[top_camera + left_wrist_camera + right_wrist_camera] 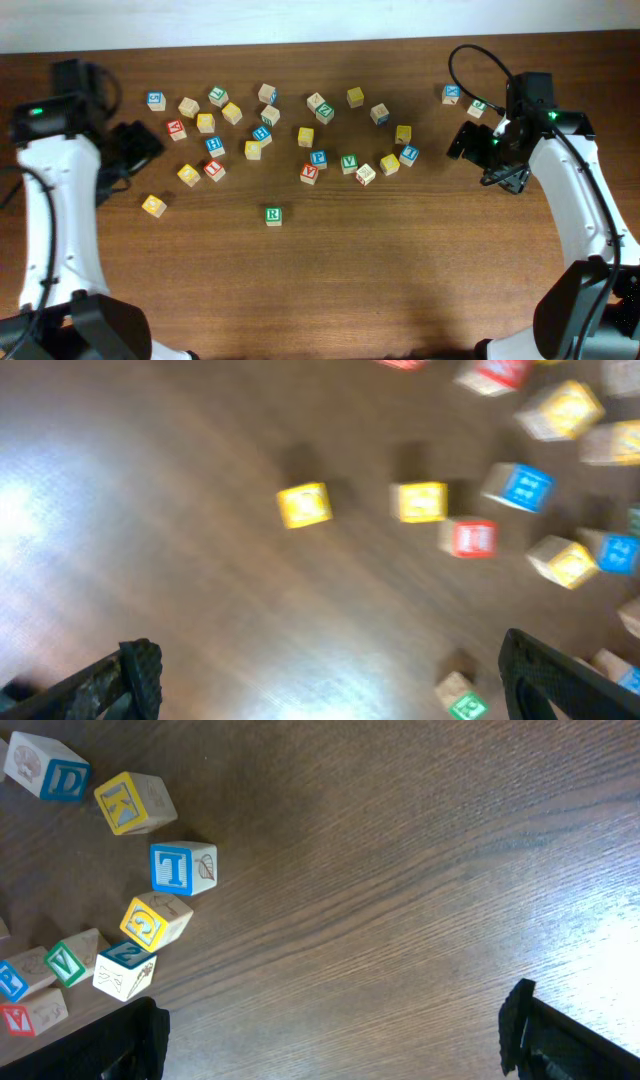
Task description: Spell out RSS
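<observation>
The green-faced R cube [273, 216] stands alone in front of the cluster, and shows blurred at the lower right in the left wrist view [467, 706]. A yellow-faced cube [153, 205] lies apart at the left [304, 504], and another yellow one [188, 175] is near it [420, 501]. Their letters are too small or blurred to read, so I cannot pick out the S cubes. My left gripper [140, 148] hangs open and empty above the table [335, 680]. Off to the right of the cluster, my right gripper [465, 142] is open over bare wood [335, 1035].
Several letter cubes are scattered across the back middle of the table [330, 300]. The right wrist view shows a blue T cube [183, 868], a yellow K cube [135, 802], a blue D cube [60, 775] and a green V cube [68, 963] at its left.
</observation>
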Controlling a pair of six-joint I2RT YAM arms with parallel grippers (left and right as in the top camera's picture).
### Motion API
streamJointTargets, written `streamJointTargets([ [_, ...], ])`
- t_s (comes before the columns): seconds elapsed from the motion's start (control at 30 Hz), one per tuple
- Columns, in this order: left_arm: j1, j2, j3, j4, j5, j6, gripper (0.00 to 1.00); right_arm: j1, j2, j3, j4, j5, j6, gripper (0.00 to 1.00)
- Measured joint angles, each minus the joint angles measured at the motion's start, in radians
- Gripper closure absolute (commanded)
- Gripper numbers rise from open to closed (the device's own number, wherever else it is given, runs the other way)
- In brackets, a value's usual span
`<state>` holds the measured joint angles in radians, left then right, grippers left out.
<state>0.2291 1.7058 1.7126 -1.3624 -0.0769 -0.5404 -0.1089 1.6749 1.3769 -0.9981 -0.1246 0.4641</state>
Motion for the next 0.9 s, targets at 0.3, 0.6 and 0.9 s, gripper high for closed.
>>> streamJointTargets([
  [0.3, 0.074, 0.000, -0.017, -0.067, 0.051, -0.003, 0.01, 0.000, 0.000, 0.000, 0.000, 0.000, 0.000, 0.02],
  [0.6, 0.074, 0.000, -0.019, -0.069, 0.055, -0.003, 0.01, 0.045, 0.000, 0.001, -0.082, -0.377, -0.074, 0.01],
  [0.9, 0.074, 0.000, -0.019, -0.069, 0.063, -0.003, 0.01, 0.401, 0.006, 0.001, 0.164, -0.101, 0.105, 0.01],
])
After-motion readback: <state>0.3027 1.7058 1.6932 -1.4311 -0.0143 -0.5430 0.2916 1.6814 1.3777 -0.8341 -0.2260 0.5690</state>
